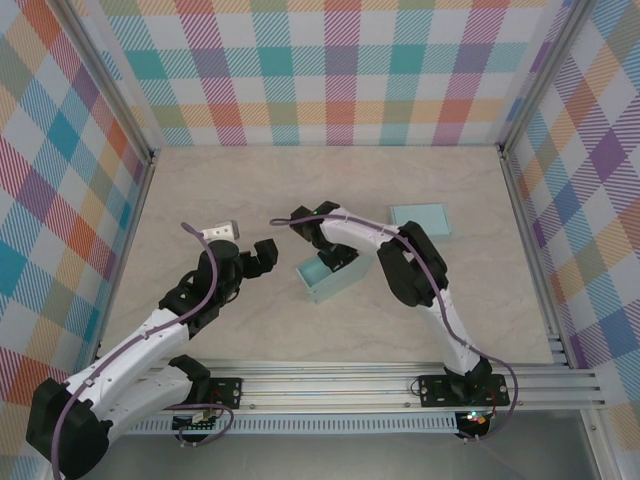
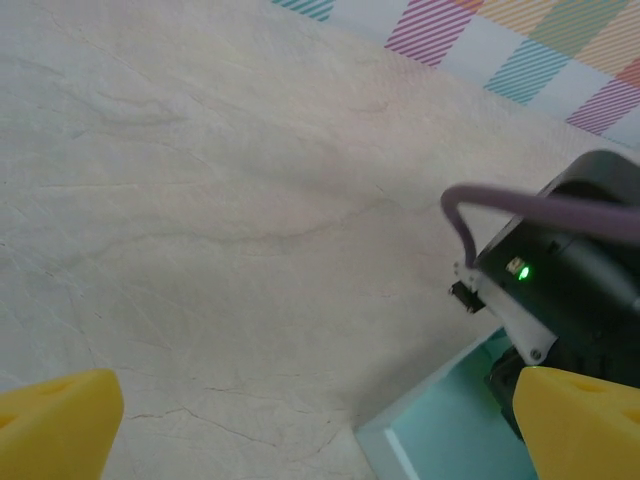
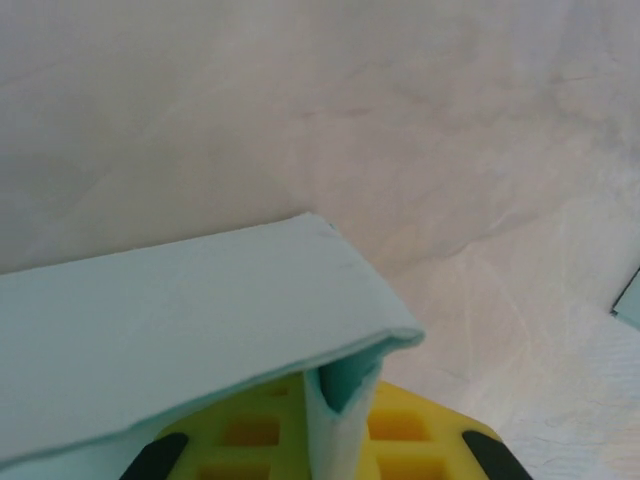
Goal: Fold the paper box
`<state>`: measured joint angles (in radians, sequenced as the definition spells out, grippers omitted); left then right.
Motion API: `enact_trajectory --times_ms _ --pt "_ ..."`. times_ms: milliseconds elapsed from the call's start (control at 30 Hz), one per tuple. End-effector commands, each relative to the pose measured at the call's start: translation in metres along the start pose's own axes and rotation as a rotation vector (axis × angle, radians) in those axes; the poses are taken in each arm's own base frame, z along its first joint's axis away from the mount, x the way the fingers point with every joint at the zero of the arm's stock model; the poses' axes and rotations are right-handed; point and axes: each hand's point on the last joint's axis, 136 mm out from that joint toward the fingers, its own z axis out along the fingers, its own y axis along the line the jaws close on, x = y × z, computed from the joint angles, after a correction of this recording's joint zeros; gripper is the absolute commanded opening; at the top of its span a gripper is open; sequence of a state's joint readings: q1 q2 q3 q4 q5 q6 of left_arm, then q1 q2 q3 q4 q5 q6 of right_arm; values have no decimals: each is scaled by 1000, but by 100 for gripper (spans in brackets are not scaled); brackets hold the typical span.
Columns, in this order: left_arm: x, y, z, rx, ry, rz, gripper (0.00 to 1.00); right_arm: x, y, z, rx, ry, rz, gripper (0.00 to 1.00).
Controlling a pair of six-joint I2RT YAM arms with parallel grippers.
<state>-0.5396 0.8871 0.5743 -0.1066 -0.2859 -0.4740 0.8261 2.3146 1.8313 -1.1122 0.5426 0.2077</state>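
The teal paper box (image 1: 328, 280) stands open-topped in the middle of the table. My right gripper (image 1: 336, 261) reaches down onto its far wall and is shut on it. In the right wrist view the yellow fingers (image 3: 250, 435) pinch a folded paper flap (image 3: 338, 400) between them, under a wide teal wall (image 3: 180, 320). My left gripper (image 1: 250, 261) hovers just left of the box, open and holding nothing. Its yellow fingertips (image 2: 55, 425) stand far apart in the left wrist view, with the box's corner (image 2: 430, 440) between them at the lower right.
A flat teal sheet (image 1: 420, 217) lies behind and right of the box; its corner (image 3: 630, 300) shows at the right wrist view's edge. The small pale block (image 1: 220, 231) at the left gripper is its camera mount. Checked walls enclose the table on three sides. The right arm's wrist (image 2: 570, 290) is close to the left gripper.
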Motion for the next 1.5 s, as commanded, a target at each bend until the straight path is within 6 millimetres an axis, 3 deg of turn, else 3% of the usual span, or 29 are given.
enact_trajectory --times_ms 0,33,167,267,467,633,767,933,967,1067,1267,1333,1467 --pt "-5 10 -3 -38 -25 4 100 28 47 35 -62 103 -121 0" --pt "-5 11 -3 -44 -25 1 100 26 44 31 -57 91 -118 1" --pt "-5 19 -4 -86 -30 -9 100 12 26 6 -17 24 -103 37" --pt "-2 27 -4 -121 -36 -12 100 -1 9 -18 18 -39 -88 53" --pt "4 35 -3 -148 -37 -1 100 -25 -23 -81 43 -193 -16 68" --pt "6 40 3 -185 -22 30 100 -36 -42 -148 1 -375 57 77" --pt "13 39 15 -200 21 78 100 -26 -59 -199 -41 -513 122 81" --pt "27 41 40 -254 126 173 100 17 -87 -237 -96 -642 264 92" --pt "29 41 44 -265 144 187 100 28 -93 -241 -111 -661 296 98" --pt "35 40 57 -276 188 214 100 68 -107 -240 -164 -705 401 100" --pt "57 33 83 -251 280 229 97 143 -112 -192 -264 -714 649 100" --pt "66 34 92 -254 314 230 95 157 -101 -167 -319 -703 728 100" --pt "81 31 107 -240 363 225 88 159 -62 -127 -466 -660 764 100"
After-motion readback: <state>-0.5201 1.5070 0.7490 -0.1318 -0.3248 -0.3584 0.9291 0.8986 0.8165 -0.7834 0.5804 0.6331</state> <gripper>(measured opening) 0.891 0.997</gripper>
